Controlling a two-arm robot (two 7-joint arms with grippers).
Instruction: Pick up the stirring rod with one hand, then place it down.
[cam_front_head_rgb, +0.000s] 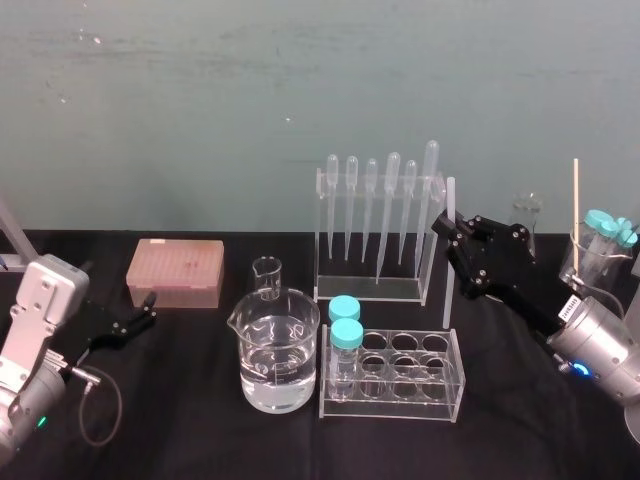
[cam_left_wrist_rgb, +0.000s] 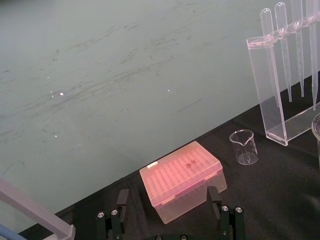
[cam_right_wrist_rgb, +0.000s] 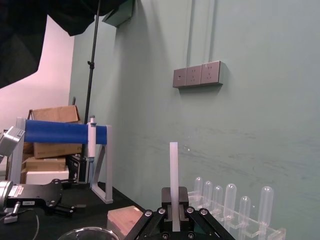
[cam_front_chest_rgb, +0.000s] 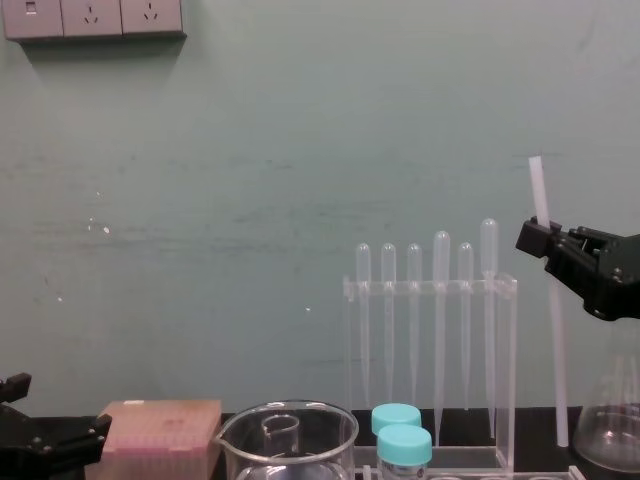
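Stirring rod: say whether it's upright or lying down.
Upright, leaning slightly: the right gripper clamps the stirring rod near its upper part.

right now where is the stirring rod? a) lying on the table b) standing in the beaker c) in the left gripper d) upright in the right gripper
D: the right gripper is shut on the stirring rod, upright beside the pipette rack; the left gripper sits open by the pink tip box.
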